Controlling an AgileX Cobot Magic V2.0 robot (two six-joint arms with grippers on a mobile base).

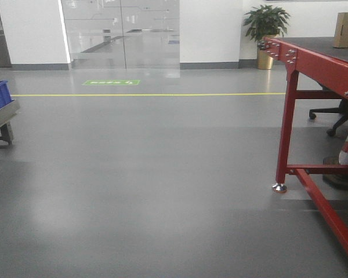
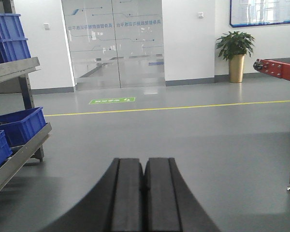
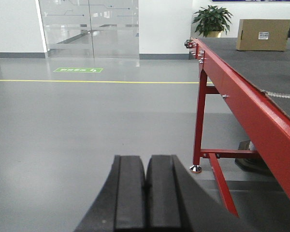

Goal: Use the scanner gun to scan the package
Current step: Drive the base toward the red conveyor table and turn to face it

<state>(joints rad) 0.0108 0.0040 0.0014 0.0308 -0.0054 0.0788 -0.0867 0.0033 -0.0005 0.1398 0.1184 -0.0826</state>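
I judge that I'm at the very start: nothing has been picked up and neither arm is over the desk (image 3: 261,72). The package (image 3: 262,35) stands upright on the desk's far end with its small white label facing my right wrist camera. The front camera catches only a slice of it at that same far end. I can't find the scanner gun in any view, so I can't say where it lies relative to the desk.

The left fingers (image 2: 128,193) are pressed flat together with no gap showing between the pads. They hold nothing and touch nothing, and they point out over the bare floor (image 2: 183,135), well off the desk's corner. The right fingers (image 3: 130,193) are likewise pressed together and empty, hanging over the floor just beside the desk's long red rail, well short of the package.

As I see it, the next move calls for locating the scanner gun first, probably on a part of the desk outside these views. Then I'd bring one arm over the desk, spread its fingers wide enough for the handle, and leave the labelled face of the package unobstructed.
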